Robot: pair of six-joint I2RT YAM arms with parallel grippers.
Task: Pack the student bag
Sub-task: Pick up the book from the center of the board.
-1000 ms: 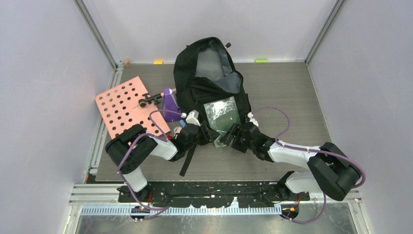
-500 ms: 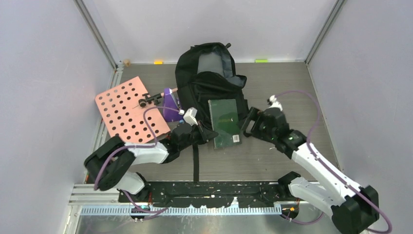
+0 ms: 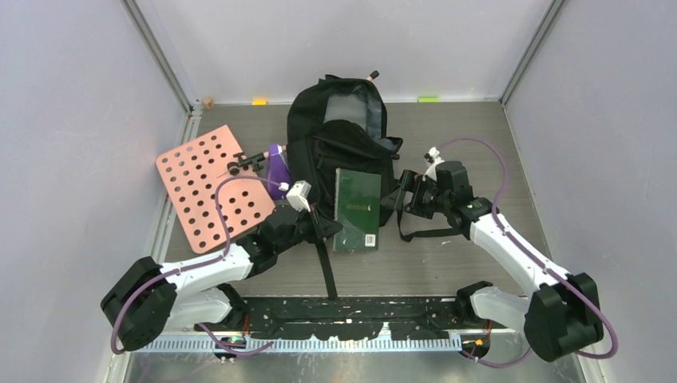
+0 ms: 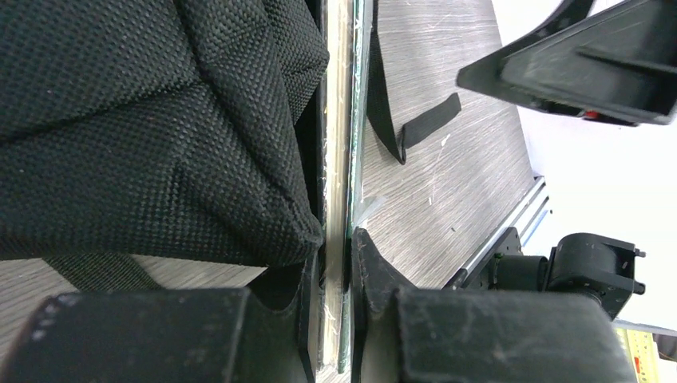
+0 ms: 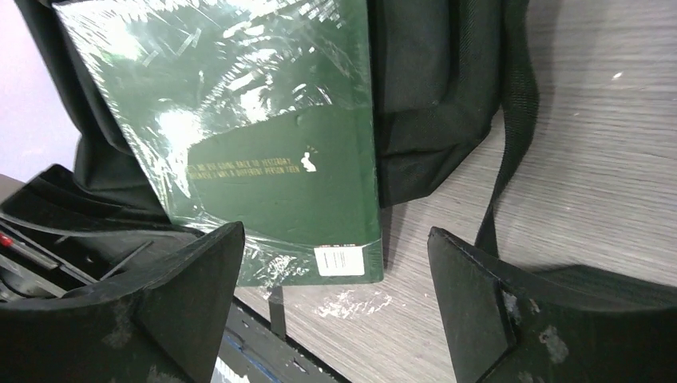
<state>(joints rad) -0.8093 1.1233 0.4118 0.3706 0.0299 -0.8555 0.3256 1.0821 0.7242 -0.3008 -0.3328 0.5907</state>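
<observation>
left end effector [image 4: 339, 259] is clenching the near left edge of the green book [image 3: 357, 209]. a second ago it was hanging half open beside the book, so this grip is new. in the left wrist view its fingers [image 4: 375, 263] are pinching the thin plastic-wrapped edge from both sides, with bag fabric bunching against one face.

right end effector [image 5: 329, 243] is released and standing wide. a second ago it was the one at the book's near edge, and now it's moving back left, toward the book's right edge. it's sitting just beside the bag's right flank, over a loose strap [image 3: 423, 234], and i'm not seeing it touch anything. i'm reading this as a regrip.

the book is lying flatter than before, on the front of the student bag [image 3: 339, 140], its near end hanging off toward the bench [image 3: 479, 144]. it isn't going inside yet.

the student bag is lying mid-bench, top toward the far wall, main opening gaping with grey lining showing. a pink perforated board [image 3: 211, 187] and a purple item [image 3: 278, 171] are sitting left of it.

for the task, packing is only just getting going. i'm guessing the left arm is taking over to feed the book toward the open top, with the right coming in to grip the book's right edge.
</observation>
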